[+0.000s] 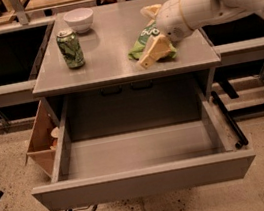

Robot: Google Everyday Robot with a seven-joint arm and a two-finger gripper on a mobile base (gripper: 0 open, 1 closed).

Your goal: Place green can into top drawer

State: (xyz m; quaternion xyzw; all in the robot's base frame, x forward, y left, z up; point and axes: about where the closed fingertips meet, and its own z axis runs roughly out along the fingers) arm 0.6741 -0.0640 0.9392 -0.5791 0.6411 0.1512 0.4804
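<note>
1. On the left half of the grey metal table (115,69), the green patterned drink can with the silver pull-tab top (70,48) stands upright. It sits near the left edge and has not yet been touched.
2. Just behind the can, and apart from it, sits a small white bowl (79,20). Come at the can from the front or the right, so that the far finger does not nudge the bowl.
3. Over the right half of the table, the white arm's two-finger gripper (152,32) hangs with its beige fingers (152,53) spread wide, holding nothing. It is directly above the crumpled green snack bag with the round logo (141,45). The step in hand looks like the reach: you should lift clear of the bag, cross left, and close low on the can's body.
4. Below the tabletop, the wide, shallow grey metal top drawer (145,180) is pulled fully out. At its left side, a brown cardboard box (41,143) stands on the floor.
5. Between can and drawer lies the table's front edge. Carry the can out past it before lowering, and aim mid-drawer, away from both side walls.
</note>
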